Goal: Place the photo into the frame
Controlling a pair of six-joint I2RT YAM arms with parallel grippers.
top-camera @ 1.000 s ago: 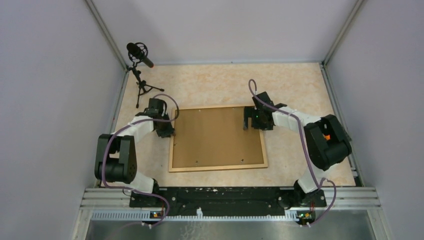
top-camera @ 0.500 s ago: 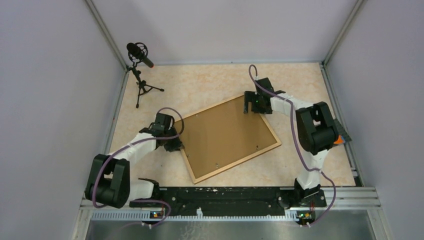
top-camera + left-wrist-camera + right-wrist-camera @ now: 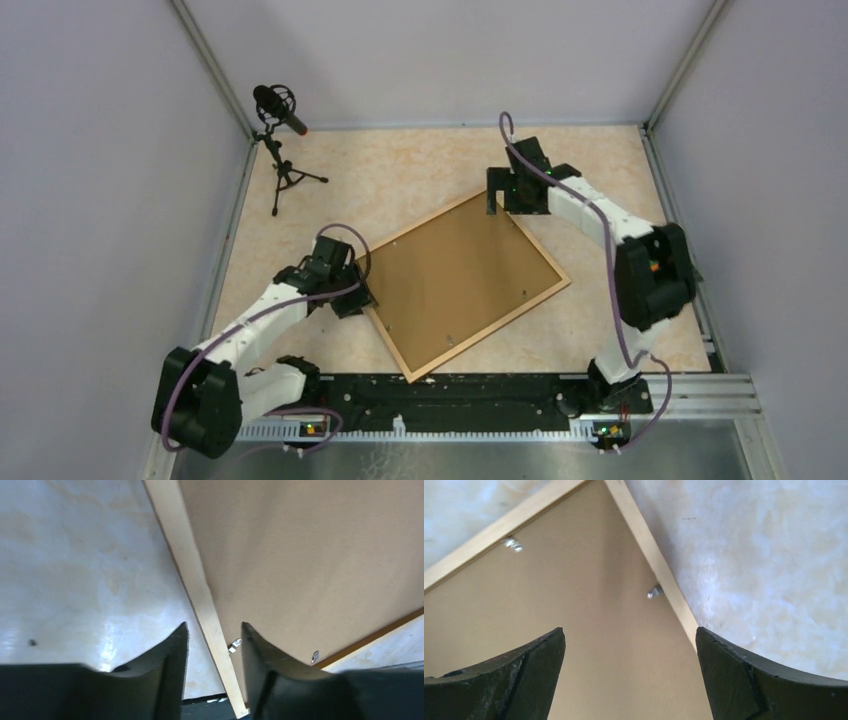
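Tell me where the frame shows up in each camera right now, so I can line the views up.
Top external: the frame lies in the centre of the picture, turned diamond-wise.
Left wrist: one light wood edge of it runs from top centre down to the bottom.
Right wrist: one corner sits at the top, with edges slanting down left and right.
Shared landmark: the brown backing board filling it, with small metal clips at its rim.

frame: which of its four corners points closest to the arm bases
The frame corner lowest in the top view, beside the black base rail. The others lie farther up: by the left gripper, under the right gripper, and out right.
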